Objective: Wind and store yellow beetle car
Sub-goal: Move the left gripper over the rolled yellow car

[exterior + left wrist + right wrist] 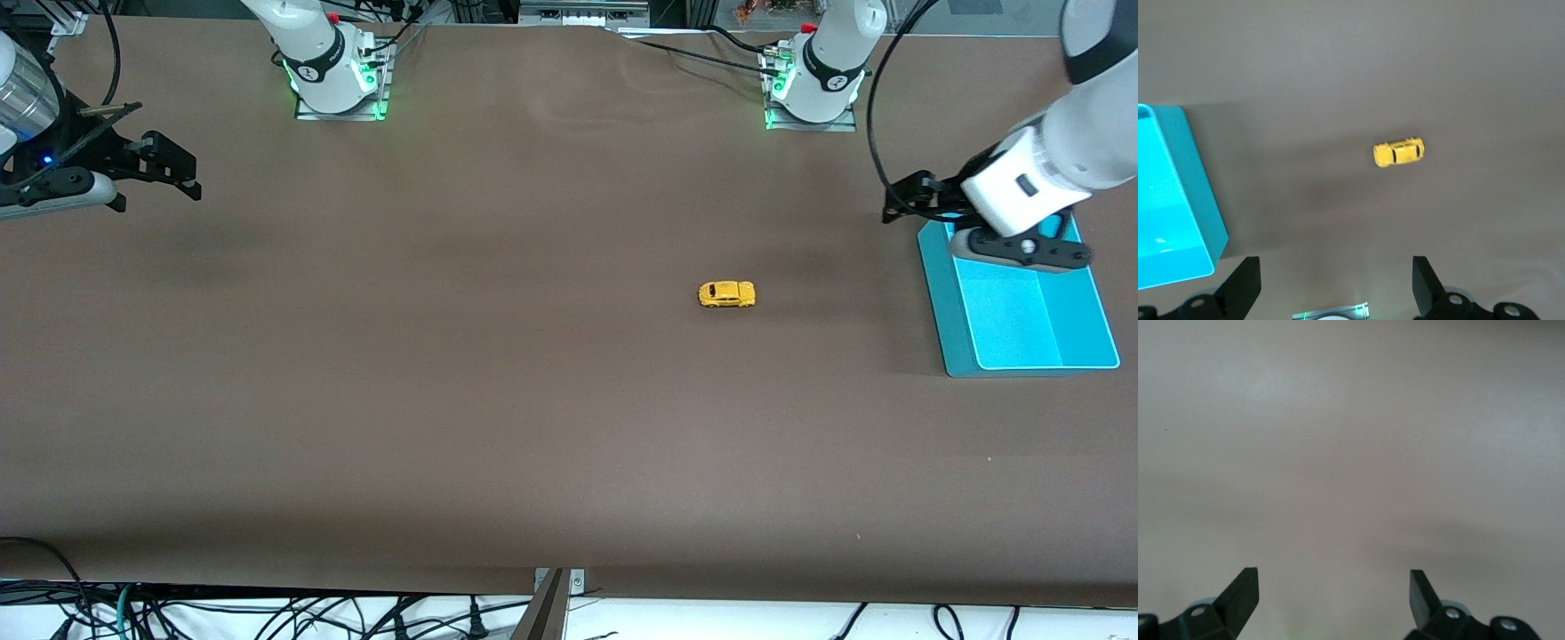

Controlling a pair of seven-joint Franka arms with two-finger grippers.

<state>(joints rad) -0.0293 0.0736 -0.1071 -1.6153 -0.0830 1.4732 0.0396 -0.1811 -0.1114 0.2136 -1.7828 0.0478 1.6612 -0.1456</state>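
Nothing grasped yet: the car (726, 294) sits on the surface beside the bin (942, 293). Left gripper (902, 204), jaws released, must descend onto it; right gripper (160, 182) waits, jaws released.

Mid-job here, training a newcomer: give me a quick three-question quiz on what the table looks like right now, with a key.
1. True or false: the yellow beetle car already lies inside the blue bin.
2. Which hand is closer to the car? A) left hand B) right hand C) both equally close
3. Fill in: both hands have their fingers ____ and hold nothing.

Key
1. False: the car sits on the bare brown table, apart from the bin, which stands toward the left arm's end.
2. A: the left hand hangs at the bin's edge; the right hand waits at the right arm's end of the table.
3. open
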